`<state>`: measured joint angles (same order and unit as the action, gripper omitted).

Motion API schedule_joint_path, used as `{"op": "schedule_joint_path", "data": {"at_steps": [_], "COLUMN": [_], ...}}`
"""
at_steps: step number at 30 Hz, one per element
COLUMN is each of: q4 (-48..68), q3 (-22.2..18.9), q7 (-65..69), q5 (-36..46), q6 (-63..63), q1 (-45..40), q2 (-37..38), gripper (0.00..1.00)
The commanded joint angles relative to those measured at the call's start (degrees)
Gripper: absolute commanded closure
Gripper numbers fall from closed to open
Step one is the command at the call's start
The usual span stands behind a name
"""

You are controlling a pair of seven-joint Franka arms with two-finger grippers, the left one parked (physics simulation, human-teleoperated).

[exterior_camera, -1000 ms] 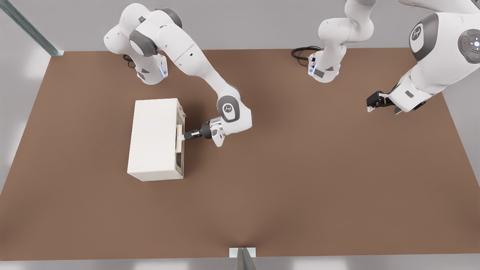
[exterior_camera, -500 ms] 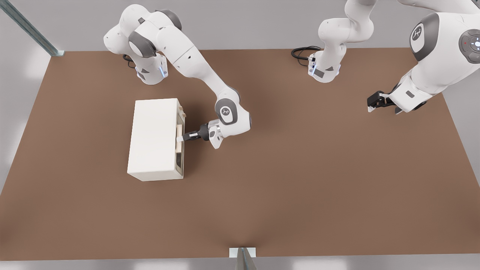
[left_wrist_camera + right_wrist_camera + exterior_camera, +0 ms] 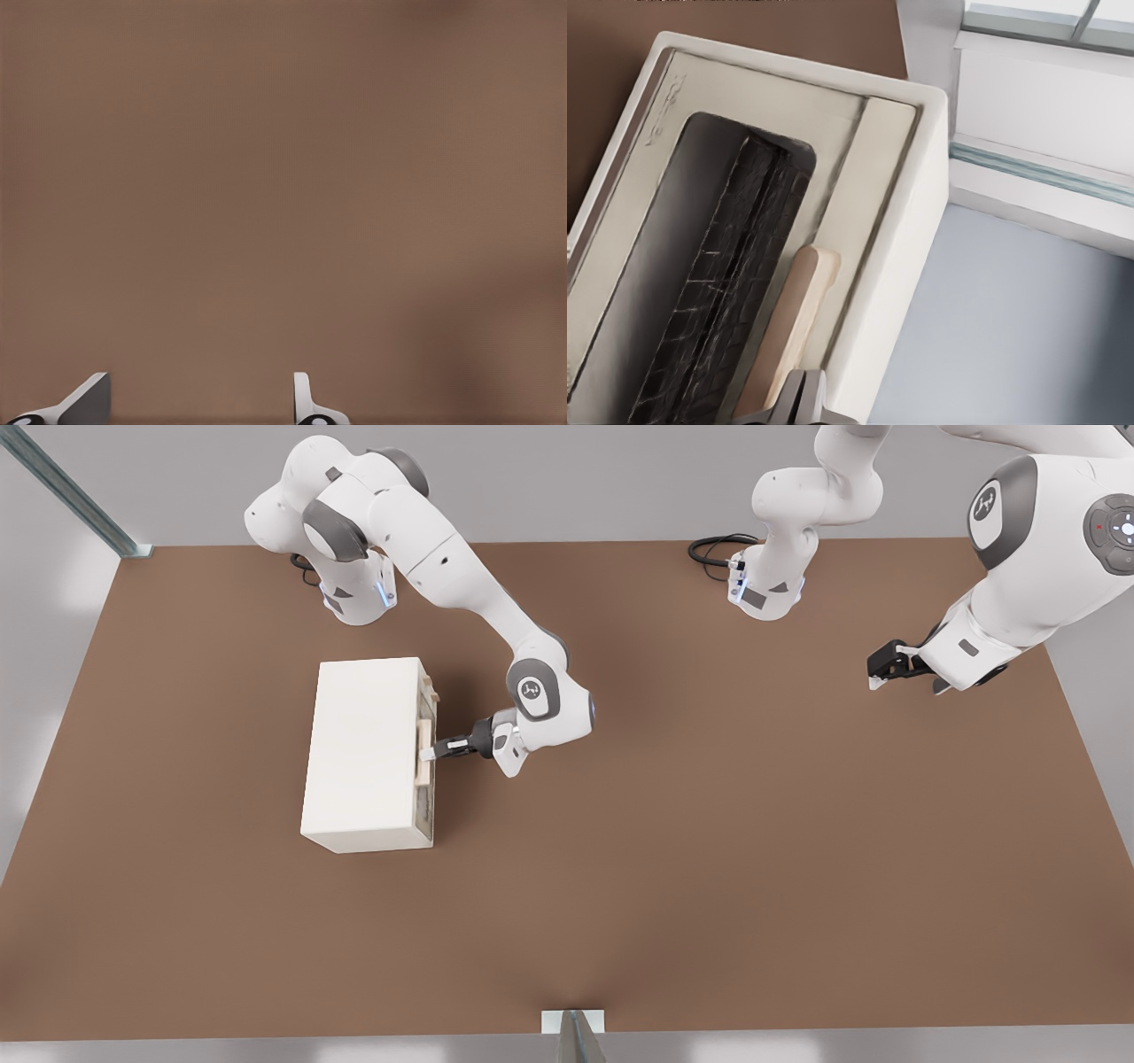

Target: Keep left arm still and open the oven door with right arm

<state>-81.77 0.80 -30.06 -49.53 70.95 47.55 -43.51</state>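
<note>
A cream-white box oven (image 3: 363, 753) stands on the brown table at the front view's left. Its oven door (image 3: 427, 806) is the narrow face turned toward the front view's right, and its top edge leans out slightly. The pale beige bar handle (image 3: 424, 769) runs along the top of that face. My right arm reaches in from the back left, and its gripper (image 3: 433, 752) is shut at the handle's middle. In the right wrist view the door's dark glass window (image 3: 709, 292) lies beside the handle (image 3: 796, 323). There the black gripper (image 3: 799, 403) is shut beside the handle's middle.
The parked left arm hangs over the table's right side with its gripper (image 3: 886, 666) above the surface, and a black cable loop (image 3: 713, 549) lies at its base. A metal post (image 3: 574, 1036) stands at the table's front edge. Bare brown table (image 3: 709, 850) spreads to the oven's right.
The gripper and handle have shifted slightly toward the front view's right. The door's top edge has come out a little. The arm's elbow and wrist have turned.
</note>
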Motion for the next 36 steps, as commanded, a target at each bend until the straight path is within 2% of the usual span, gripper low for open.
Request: {"op": "schedule_joint_path", "data": {"at_steps": [1, 8, 11, 12, 13, 14, 15, 16, 17, 19, 24, 27, 36], "q4": [0.2, 6.3, 11.5, 14.4, 18.2, 20.3, 20.3, 20.3, 19.2, 11.4, 1.0, -0.1, -0.4], "q3": [0.0, 0.4, 0.5, 0.5, 0.4, 0.5, 0.4, 0.4, 0.1, -0.2, -0.4, -0.7, -1.2], "q7": [-1.4, -1.6, -1.5, -0.4, 4.1, 12.6, 23.1, 29.0, 28.9, 28.6, 29.1, 29.0, 29.1], "q5": [0.1, 1.6, 6.3, 10.7, 19.2, 32.2, 42.5, 50.4, 54.1, 53.4, 52.9, 49.9, 49.8], "q6": [0.2, 1.1, 1.6, 2.0, 2.8, 2.9, 3.8, 4.0, 4.0, 6.4, 9.4, 9.1, 9.4], "q1": [0.0, 1.1, 1.1, -0.3, -4.9, -14.0, -23.8, -30.8, -34.3, -38.1, -41.3, -41.4, -41.9], "q2": [0.1, -1.9, -1.8, -1.6, -0.6, 1.1, 2.6, 3.3, 6.0, 16.8, 30.0, 31.0, 31.0], "gripper": [0.79, 0.79, 0.79, 0.79, 0.79, 0.79, 0.42, 0.00, 0.00, 0.00, 0.00, 0.00, 0.00]}}
